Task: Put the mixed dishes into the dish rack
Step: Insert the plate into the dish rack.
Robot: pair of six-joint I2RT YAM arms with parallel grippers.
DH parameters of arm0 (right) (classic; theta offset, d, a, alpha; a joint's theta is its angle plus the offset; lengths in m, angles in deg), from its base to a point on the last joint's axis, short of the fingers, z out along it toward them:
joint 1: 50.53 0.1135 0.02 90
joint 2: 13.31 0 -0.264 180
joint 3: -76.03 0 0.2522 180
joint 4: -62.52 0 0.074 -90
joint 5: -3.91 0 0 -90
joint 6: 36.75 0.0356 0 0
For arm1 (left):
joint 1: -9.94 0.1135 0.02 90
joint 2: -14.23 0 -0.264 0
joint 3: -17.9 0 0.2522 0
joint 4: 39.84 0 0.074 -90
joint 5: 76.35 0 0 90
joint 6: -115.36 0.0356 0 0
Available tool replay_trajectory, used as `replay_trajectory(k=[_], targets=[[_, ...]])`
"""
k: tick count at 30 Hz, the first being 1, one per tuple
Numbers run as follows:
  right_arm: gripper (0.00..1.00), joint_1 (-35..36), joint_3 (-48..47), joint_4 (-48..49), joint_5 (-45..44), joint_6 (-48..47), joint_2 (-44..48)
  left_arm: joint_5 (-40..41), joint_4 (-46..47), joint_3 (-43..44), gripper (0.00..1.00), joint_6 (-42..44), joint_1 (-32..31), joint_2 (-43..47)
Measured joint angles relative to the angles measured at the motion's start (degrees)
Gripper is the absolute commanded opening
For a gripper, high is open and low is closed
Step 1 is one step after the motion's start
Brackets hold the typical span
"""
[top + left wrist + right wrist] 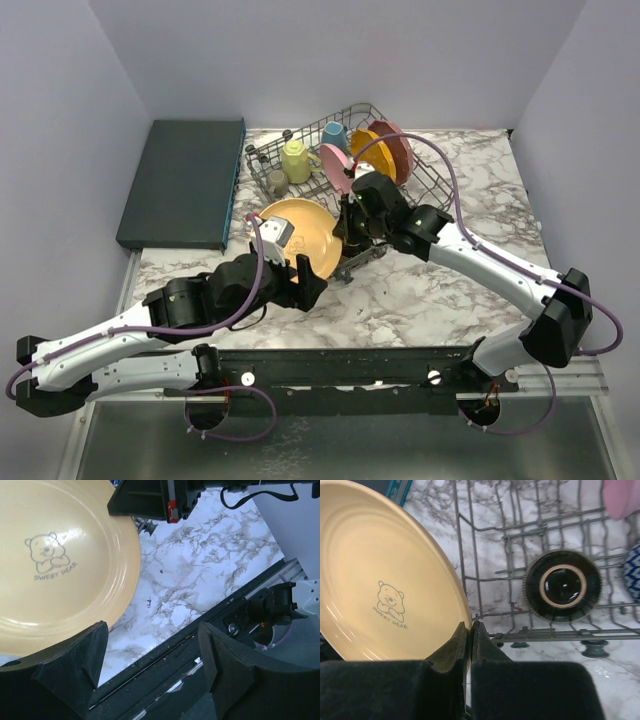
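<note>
Left gripper (152,645) spread wide, nothing in it, just beside the tan plate (300,235) rim. Right gripper (471,630) pinched tight on the plate's edge, holding it tilted over the table (450,290) by the dish rack (430,175) near side. Pink plate (335,160) and yellow mug (295,160) sit in the rack.

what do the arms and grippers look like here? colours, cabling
The left arm and right arm have white links, black joints and a purple cable looping along each. The left gripper and right gripper are matte black with chunky wedge-shaped fingers.
</note>
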Motion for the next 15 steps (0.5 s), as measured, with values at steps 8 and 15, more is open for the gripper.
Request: replay_trajectory(k=[8,15], targets=[[0.0,0.0,-7.63,-5.66,-14.45,-5.25,-0.02,0.42,0.33,-1.51,0.79,-0.55,0.0,2.08],[0.0,0.13,-14.91,-8.46,-25.97,-9.94,-3.52,0.94,0.42,-4.42,0.8,-1.99,0.0,5.27]])
